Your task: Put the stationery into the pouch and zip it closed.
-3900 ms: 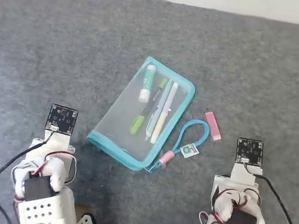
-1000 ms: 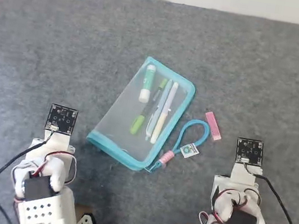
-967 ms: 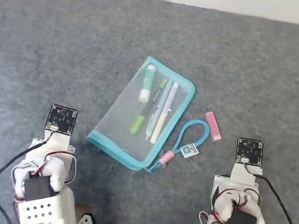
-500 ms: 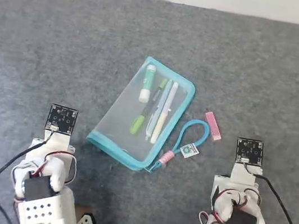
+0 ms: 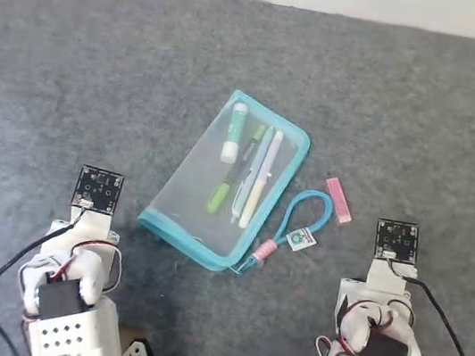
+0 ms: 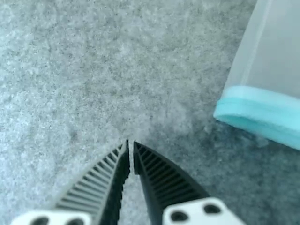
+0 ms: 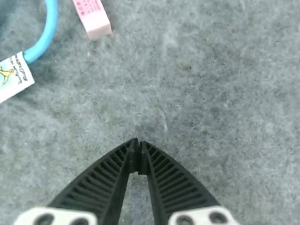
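Several pens (image 5: 247, 175) in pouch (image 5: 181, 201), eraser (image 5: 338, 199) beside strap (image 7: 49, 21), left gripper (image 6: 131, 147), right gripper (image 7: 138, 143) closed

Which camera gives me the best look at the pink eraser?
The high view: the pink eraser lies whole beside the blue strap. The right wrist view catches one end, cropped; the left wrist view faces the pouch corner.

Bright, even light from above; faint shadow beneath the pouch (image 5: 184, 201).
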{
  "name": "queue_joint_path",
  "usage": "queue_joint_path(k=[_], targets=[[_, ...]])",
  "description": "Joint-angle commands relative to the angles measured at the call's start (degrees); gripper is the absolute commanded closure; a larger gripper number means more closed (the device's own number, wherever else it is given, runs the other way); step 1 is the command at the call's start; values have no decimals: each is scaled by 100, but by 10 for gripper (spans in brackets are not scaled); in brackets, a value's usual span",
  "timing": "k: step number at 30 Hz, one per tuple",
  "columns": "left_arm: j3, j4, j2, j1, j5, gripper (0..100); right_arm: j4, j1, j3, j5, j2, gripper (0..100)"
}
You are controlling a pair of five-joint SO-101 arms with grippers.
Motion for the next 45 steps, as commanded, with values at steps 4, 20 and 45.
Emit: queue_joint_path(k=[4,20,45], targets=[[-66,-879,-88,932,-18,986,-189,-338,105,-26,-101,990],[-2290,-958,835,774,-484,882,-1631,-1288,-730,1486,-66,869],[-5024,-923,6435,378,-677,844,-1684,-1710,-6936,2312,9895,710]])
